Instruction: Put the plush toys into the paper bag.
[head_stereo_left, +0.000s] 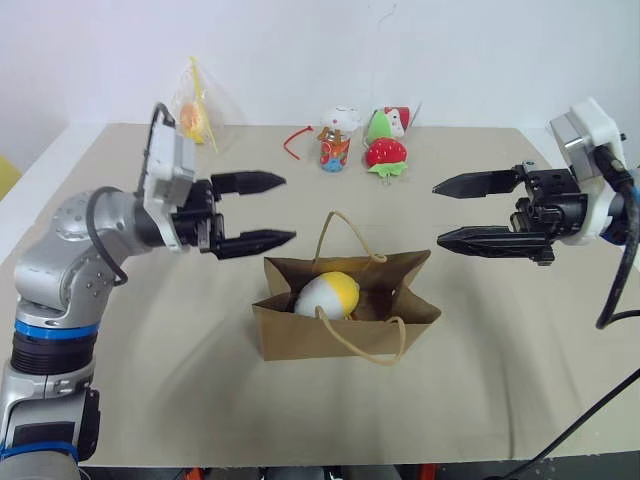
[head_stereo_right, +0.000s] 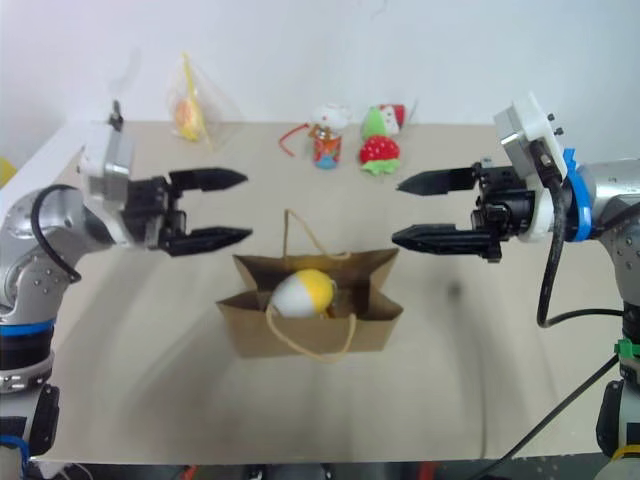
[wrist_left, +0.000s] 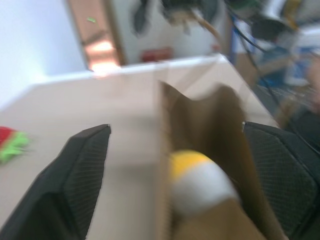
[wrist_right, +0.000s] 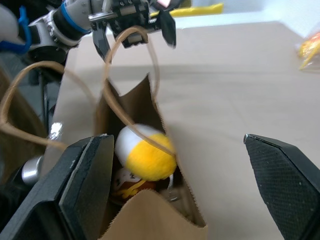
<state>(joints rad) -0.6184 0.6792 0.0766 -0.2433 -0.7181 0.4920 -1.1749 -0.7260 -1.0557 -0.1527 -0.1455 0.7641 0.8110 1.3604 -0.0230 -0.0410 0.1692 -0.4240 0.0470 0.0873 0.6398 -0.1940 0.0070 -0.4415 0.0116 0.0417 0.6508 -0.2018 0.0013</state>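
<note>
Plush egg toy (head_stereo_left: 330, 294), half white and half yellow, sits inside the brown paper bag (head_stereo_left: 340, 330) with looped cord handles, mid-table. Left gripper (head_stereo_left: 266, 210) and right gripper (head_stereo_left: 452, 212) hang beside it, jaws spread, empty. Tan table (head_stereo_left: 150, 380); strawberry plush (head_stereo_left: 386, 153) by the white wall.

left tool (head_stereo_left: 262, 212) open, level, pointing inward | right tool (head_stereo_left: 450, 212) open, pointing inward

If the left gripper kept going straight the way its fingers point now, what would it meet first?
Probably the right gripper, which faces the left gripper across open air above the paper bag; depth alignment is unclear.
</note>
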